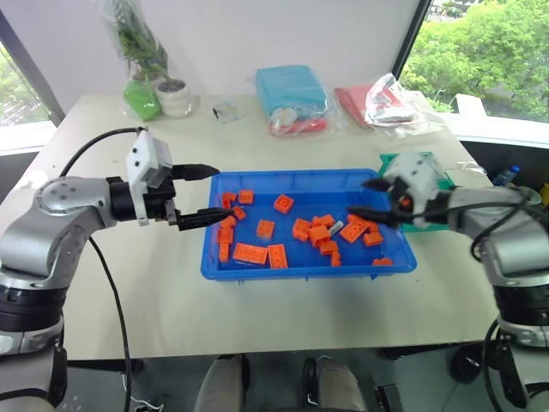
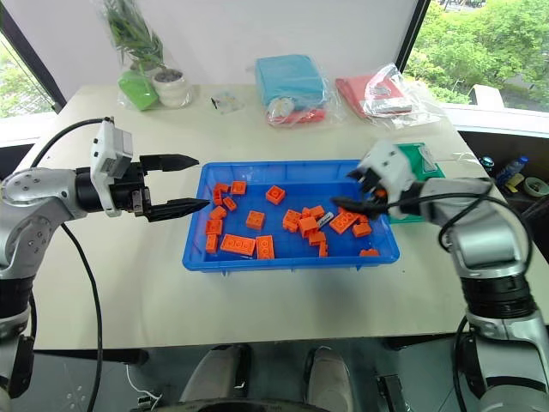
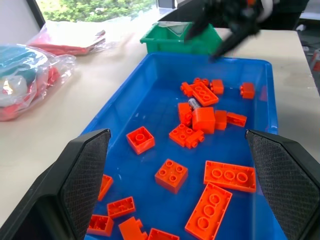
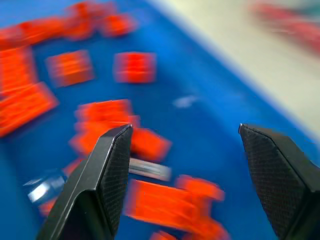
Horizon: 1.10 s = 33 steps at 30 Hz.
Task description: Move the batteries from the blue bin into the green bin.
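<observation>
Your blue bin (image 1: 214,266) sits in the middle of the pale table (image 1: 103,283), scattered with orange bricks (image 1: 250,253). Among them, toward the right half of the tray, you can see one battery (image 1: 336,229) — a small silver-grey cylinder lying flat between bricks, just beside a cluster of them. In the left wrist view it shows tucked against a square brick (image 3: 203,119). In the right wrist view a pale cylinder (image 4: 149,169) lies just beyond the fingers, though that picture is blurred.

Your left gripper (image 1: 202,195) hangs over the tray's left end, fingers spread wide and holding nothing; its lower finger reaches just past the blue rim. Your right gripper (image 2: 350,190) is over the tray's right end, near the brick cluster, and its jaws stand partly open — empty, with blue floor and bricks showing between the fingers (image 4: 107,165).

The green bin (image 2: 425,159) stands on the table just beside the blue bin's far right corner, partly hidden behind your right wrist. You cannot tell from these views what lies inside it.

At the table's far edge are a potted plant (image 1: 171,94) in plastic, a light blue bagged bundle (image 1: 290,90) and a red bagged item (image 1: 377,103).
</observation>
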Available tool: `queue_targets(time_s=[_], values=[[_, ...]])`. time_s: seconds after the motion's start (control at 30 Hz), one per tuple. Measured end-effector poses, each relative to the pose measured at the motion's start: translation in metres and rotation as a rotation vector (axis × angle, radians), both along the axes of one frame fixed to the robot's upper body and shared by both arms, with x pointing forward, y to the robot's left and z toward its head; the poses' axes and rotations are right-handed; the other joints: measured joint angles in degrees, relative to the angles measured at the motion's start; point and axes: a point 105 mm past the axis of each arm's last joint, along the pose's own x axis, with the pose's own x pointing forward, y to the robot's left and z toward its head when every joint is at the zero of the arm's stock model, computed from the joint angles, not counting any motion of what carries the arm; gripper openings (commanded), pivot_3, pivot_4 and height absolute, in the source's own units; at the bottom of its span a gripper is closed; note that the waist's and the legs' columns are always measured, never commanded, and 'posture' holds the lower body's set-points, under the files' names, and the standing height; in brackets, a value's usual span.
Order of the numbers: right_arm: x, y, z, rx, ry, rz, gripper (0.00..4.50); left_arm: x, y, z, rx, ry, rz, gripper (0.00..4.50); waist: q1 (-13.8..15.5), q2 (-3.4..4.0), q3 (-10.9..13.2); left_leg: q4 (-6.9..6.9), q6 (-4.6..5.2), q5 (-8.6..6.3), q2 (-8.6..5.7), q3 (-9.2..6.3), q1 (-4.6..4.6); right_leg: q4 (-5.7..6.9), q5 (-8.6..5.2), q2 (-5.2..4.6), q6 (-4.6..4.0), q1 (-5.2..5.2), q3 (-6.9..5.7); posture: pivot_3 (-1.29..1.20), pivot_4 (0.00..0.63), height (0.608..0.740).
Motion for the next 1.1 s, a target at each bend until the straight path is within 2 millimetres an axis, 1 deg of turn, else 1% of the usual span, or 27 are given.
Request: queue_targets(time_s=[0.07,0.2,0.37,0.47,0.57,0.7,0.77,0.83,1.1], values=[[0.002,0.007,-0.012,-0.052,0.019,0.073,3.46,-0.001,0.001,0.0,0.003,-0.004,0.005,4.5,-0.04,0.0,0.0,0.02,0.14,0.08,-0.03,0.03,-0.04,-0.06,0.03,0.0,0.01,0.0,0.0,0.0,0.15,0.681],[0.011,0.011,-0.026,-0.152,0.042,0.173,3.46,-0.004,0.003,0.003,0.009,-0.022,0.027,4.5,-0.05,-0.01,0.01,0.02,0.15,0.09,-0.04,0.04,-0.05,-0.06,0.05,0.02,0.01,-0.01,0.0,0.0,0.15,0.681],[0.034,0.005,-0.034,-0.227,0.052,0.21,3.46,-0.009,0.012,0.006,0.015,-0.033,0.071,4.5,-0.18,-0.01,0.01,0.01,0.15,0.09,-0.04,0.04,-0.03,-0.05,0.09,0.04,0.04,-0.01,-0.01,0.0,0.15,0.681],[0.041,-0.002,-0.036,-0.272,0.057,0.234,3.46,-0.013,0.014,0.005,0.017,-0.028,0.088,4.5,-0.02,0.01,0.04,0.01,0.15,0.09,-0.05,0.02,-0.04,-0.04,0.17,0.05,0.07,0.0,-0.01,0.0,0.15,0.681],[0.042,-0.005,-0.044,-0.319,0.077,0.28,3.46,-0.015,0.016,0.005,0.014,-0.031,0.103,4.5,-0.03,-0.01,0.02,0.02,0.15,0.09,-0.07,0.01,-0.04,-0.04,0.23,0.05,-0.02,0.02,-0.01,0.0,0.15,0.681],[0.035,-0.013,-0.061,-0.381,0.147,0.351,3.46,-0.018,0.014,0.005,0.012,-0.036,0.1,4.5,-0.07,0.0,0.03,0.02,0.15,0.09,-0.07,0.02,-0.04,-0.03,0.23,0.04,-0.02,0.02,-0.01,0.0,0.15,0.681],[0.033,-0.015,-0.063,-0.391,0.159,0.379,3.46,-0.018,0.014,0.006,0.011,-0.039,0.105,4.5,-0.16,0.01,0.04,0.02,0.15,0.1,-0.08,0.03,-0.03,0.0,0.24,0.04,-0.01,0.03,0.0,0.0,0.15,0.681],[0.036,-0.016,-0.062,-0.401,0.156,0.381,3.46,-0.018,0.016,0.007,0.015,-0.042,0.111,4.5,-0.23,-0.01,0.02,0.02,0.14,0.1,-0.07,0.03,0.0,0.04,0.25,0.05,-0.01,0.03,0.0,0.0,0.15,0.681],[0.047,0.001,-0.064,-0.379,0.139,0.375,3.46,-0.015,0.016,0.009,0.009,-0.052,0.119,4.5,-0.47,-0.05,-0.01,0.03,0.14,0.1,-0.07,0.03,0.09,0.21,0.25,0.04,-0.01,0.05,0.0,0.0,0.15,0.681]])
